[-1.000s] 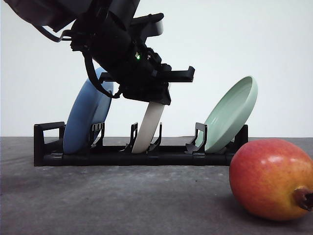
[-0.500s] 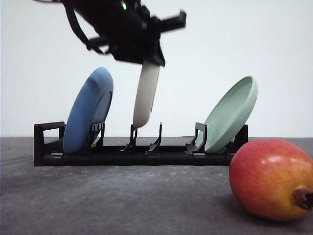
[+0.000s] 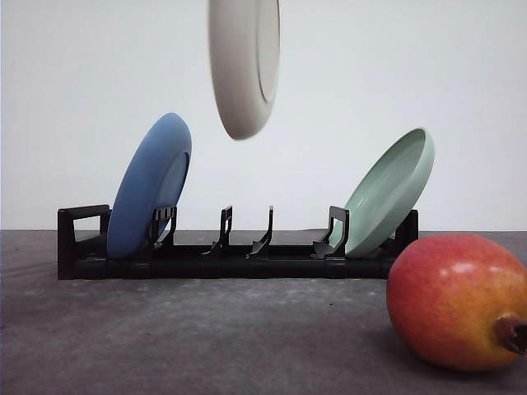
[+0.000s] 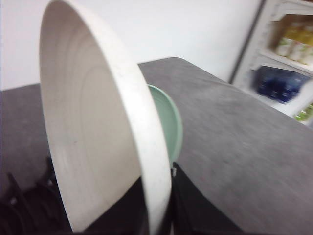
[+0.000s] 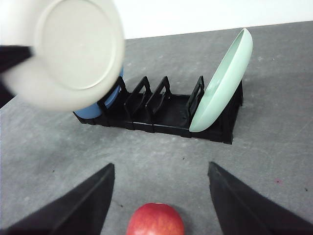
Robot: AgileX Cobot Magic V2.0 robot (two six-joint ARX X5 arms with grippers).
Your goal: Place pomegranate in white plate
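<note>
rack (image 3: 230, 259) is the landmark: black, slotted, lying on the grey table (image 3: 206, 337). blue plate (image 3: 148, 188) leans in the rack's left-end slot, mint-green plate (image 3: 387, 193) leans in its right-end slot, the middle slots between them stand open.

white plate (image 3: 244, 62) hangs in the air above the rack's middle slots, well clear of the rack, on edge and near upright, its top cut off by the frame in the front view. in the left wrist view the white plate (image 4: 98, 132) stands edge-on right at the camera, hollow face showing, with the mint-green plate (image 4: 168, 125) behind it and dark rack parts below. the plate's lower rim runs down to the frame edge where the left fingers would be, so the grasp itself is out of sight; cannot tell how the left jaws stand.

pomegranate (image 3: 457, 300) sits on the table in front of the rack's right end, near the mint-green plate but apart from it, calyx nub pointing away from the rack's left end. it is not on the white plate.

right gripper (image 5: 160, 196) hovers on the near side of the rack, jaws spread wide and released, nothing between them. pomegranate (image 5: 155, 220) lies just below the gap between the fingers (image 5: 78, 205), not touched. from this view the white plate (image 5: 66, 51) floats over the rack's blue-plate end, underside toward the camera.
</note>
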